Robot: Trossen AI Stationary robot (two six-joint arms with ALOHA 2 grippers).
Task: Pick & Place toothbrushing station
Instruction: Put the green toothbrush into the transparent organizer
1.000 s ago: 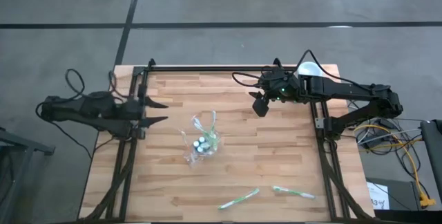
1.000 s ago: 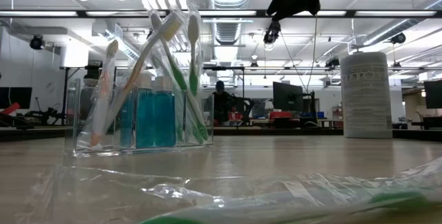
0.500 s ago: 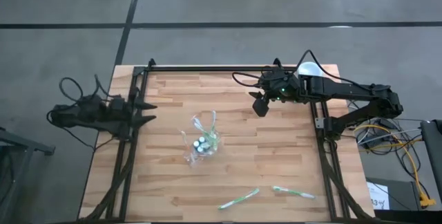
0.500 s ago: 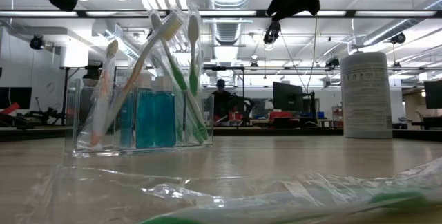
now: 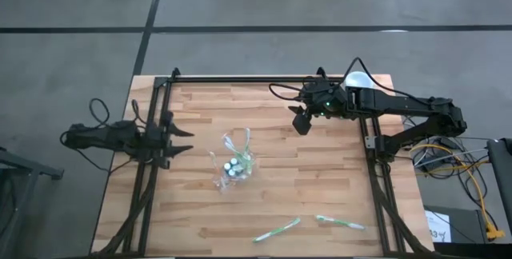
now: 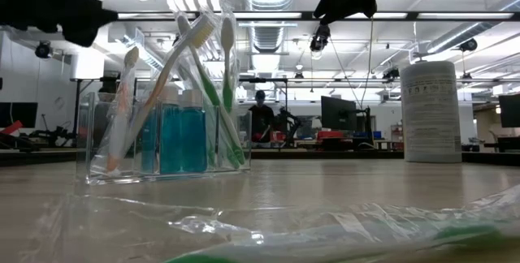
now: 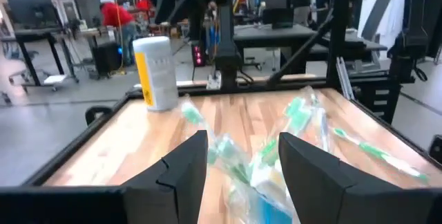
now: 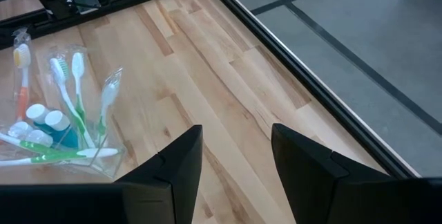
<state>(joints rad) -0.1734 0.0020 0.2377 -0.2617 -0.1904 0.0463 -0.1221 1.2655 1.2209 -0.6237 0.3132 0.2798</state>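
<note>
the clear holder [image 5: 233, 163] stands near the middle of the wooden table [image 5: 320, 195], already stocked: several wrapped toothbrushes [image 6: 213, 68] lean upright in it beside small blue bottles [image 6: 182, 137]. so a good part of the station looks done. what seems left are two wrapped toothbrushes lying flat near the table's near edge, one [image 5: 277, 229] just left of the other [image 5: 340, 223], both well apart from the holder and touched by no gripper. the left gripper [image 5: 178, 139] sits at the table's left edge, fingers parted and empty, pointing toward the holder. the right gripper [image 5: 302, 121] hovers over the far right part of the table, fingers spread and holding nothing. a white canister [image 5: 358, 80] stands at the far right corner. by my judgement the two loose brushes remain to be picked and placed.
</note>
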